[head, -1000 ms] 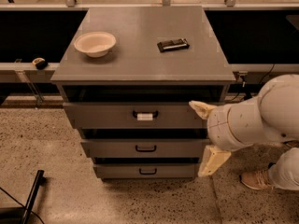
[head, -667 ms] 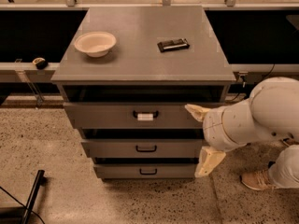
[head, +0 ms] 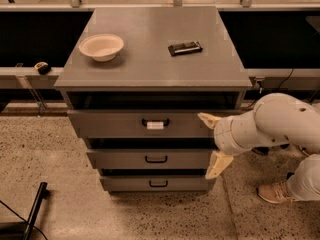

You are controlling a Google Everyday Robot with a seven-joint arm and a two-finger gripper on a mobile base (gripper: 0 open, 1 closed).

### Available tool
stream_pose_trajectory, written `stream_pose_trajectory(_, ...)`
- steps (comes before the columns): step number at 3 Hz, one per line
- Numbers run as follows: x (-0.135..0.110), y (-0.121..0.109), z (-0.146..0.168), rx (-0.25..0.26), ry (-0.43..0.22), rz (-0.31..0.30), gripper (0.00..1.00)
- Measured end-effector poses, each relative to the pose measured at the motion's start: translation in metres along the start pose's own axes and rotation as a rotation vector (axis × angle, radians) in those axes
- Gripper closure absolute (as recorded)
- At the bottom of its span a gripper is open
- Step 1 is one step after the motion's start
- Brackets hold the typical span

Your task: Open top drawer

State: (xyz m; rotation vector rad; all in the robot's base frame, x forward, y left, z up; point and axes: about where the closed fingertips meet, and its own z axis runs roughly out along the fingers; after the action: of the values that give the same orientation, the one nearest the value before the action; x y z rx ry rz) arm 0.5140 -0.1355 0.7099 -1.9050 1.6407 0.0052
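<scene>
Pincer [head: 206, 146] gapes wide, empty, near right end of top drawer [head: 110, 125] (one of three), one bowl [head: 101, 46] above.

The gripper [head: 213, 142], spread at the right front of the cabinet [head: 150, 49], covers the right end of the top drawer [head: 115, 125]. Its arm [head: 280, 126] runs off the right edge, and the drawer's white tag [head: 155, 125] is too small to read.

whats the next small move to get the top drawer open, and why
Probably shift the two-finger gripper across toward the dark curved handle of the wide grey top drawer. It hangs open at the picture-right end of the drawer fronts, away from the handle, grasping nothing.
</scene>
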Motion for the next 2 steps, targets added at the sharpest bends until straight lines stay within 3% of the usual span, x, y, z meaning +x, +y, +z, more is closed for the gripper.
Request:
stream_pose_trajectory(1, 0.021, -0.026, 0.024, 0.013, 0.028, 0.012, 0.0)
stream_pose_trajectory(2, 0.05, -0.058, 0.044, 0.03, 0.041, 0.091, 0.0)
